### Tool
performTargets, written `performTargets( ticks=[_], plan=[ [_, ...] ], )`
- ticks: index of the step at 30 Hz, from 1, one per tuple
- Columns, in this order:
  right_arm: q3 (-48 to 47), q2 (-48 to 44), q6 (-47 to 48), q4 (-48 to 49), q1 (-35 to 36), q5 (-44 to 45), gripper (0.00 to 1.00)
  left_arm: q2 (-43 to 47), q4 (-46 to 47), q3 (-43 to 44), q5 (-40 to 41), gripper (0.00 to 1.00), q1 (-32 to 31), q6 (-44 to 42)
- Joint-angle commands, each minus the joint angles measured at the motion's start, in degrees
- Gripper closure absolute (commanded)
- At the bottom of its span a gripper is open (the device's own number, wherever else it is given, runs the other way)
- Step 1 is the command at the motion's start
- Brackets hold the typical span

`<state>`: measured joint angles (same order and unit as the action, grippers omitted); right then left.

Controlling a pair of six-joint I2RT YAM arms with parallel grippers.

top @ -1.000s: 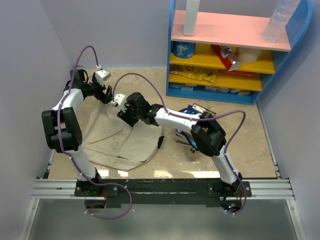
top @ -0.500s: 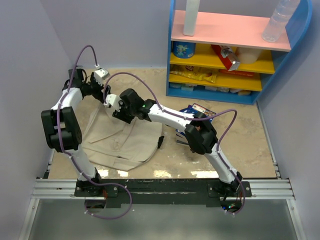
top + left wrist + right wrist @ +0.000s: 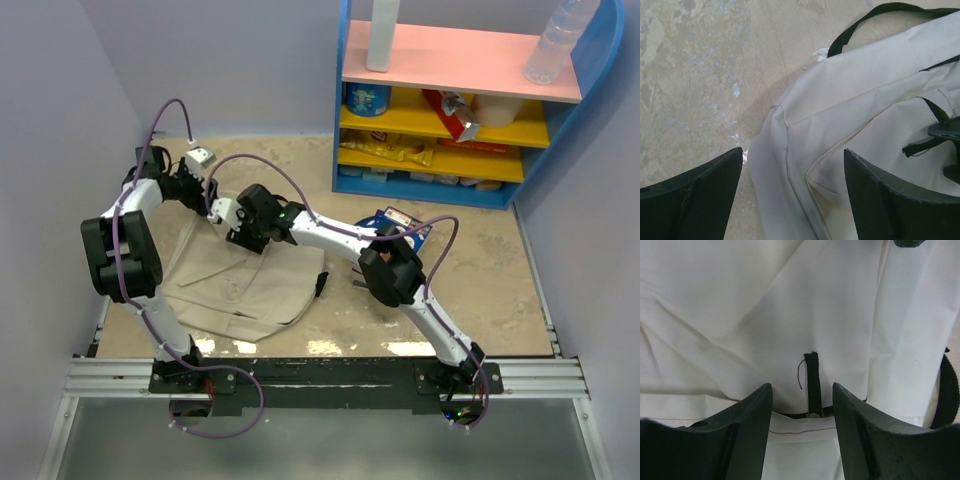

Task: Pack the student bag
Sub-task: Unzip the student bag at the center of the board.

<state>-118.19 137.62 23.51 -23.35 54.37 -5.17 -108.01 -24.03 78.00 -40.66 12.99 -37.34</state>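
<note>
The student bag (image 3: 240, 285) lies slumped flat on the left half of the table, toward eight o'clock from its middle. It is soft cream canvas, rounded at the corners and creased into shallow folds. The table (image 3: 480, 290) under it is a mottled, stone-like beige with pale scuffs. Both arms reach over the bag's far end. The left gripper (image 3: 792, 165) hangs with its jaws wide apart above a rounded, seam-stitched corner of the cloth, with nothing between them but canvas and bare tabletop. A black webbing strap (image 3: 865, 15) loops off the bag toward one o'clock in that wrist view. The right gripper (image 3: 801, 390) is close over the fabric with its jaws parted to a middling gap, gripping nothing. A narrow black zipper pull (image 3: 812, 380) with a loose thread sits between its dark, matte fingers, touching neither. At one o'clock stands a blue shelf unit (image 3: 345, 120) with pink and yellow boards.
</note>
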Motion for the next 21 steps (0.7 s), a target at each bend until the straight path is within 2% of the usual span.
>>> performTargets(
  ticks=[1,3,6,8,11,12,14,15,16,21],
  plan=[
    [-3.01,1.06,-0.65,-0.38,0.21,-0.63,0.47,-0.1,0.65,-1.44,-0.29,0.17,0.1,-1.07],
    [-3.53,1.77,-1.0,-0.38,0.04,0.33,0.52,-0.36,1.26,-1.79,-0.29,0.23,0.1,-0.8],
    [-3.54,2.3,-2.06,0.85,0.21,0.78,0.61,-0.54,2.93,-3.02,-0.2,0.46,0.01,0.69],
    [-3.54,2.47,-2.67,1.47,0.12,1.12,0.66,-0.63,3.11,-3.73,-0.47,0.54,-0.16,1.13],
    [-3.45,2.39,-3.64,2.52,0.12,2.61,0.77,-0.01,4.16,-5.39,-1.08,0.76,-0.25,2.18],
    [-3.36,2.3,-4.25,3.05,0.12,3.14,0.85,0.42,5.21,-6.01,-1.34,0.86,-0.42,2.62],
    [-2.75,1.34,-4.7,3.75,0.12,4.29,0.92,1.48,6.18,-7.68,-1.61,0.94,-0.6,3.5],
    [-1.61,0.9,-5.22,4.89,0.12,4.64,0.99,1.74,7.06,-8.29,-1.61,0.98,-0.6,4.11],
    [-0.99,0.55,-5.49,5.51,0.12,4.73,1.0,2.18,7.33,-9.08,-1.61,0.99,-0.69,4.38],
    [2.78,-3.14,-8.64,8.67,0.56,3.94,1.0,2.97,10.66,-10.84,-2.49,1.0,-0.78,9.9]
  ],
)
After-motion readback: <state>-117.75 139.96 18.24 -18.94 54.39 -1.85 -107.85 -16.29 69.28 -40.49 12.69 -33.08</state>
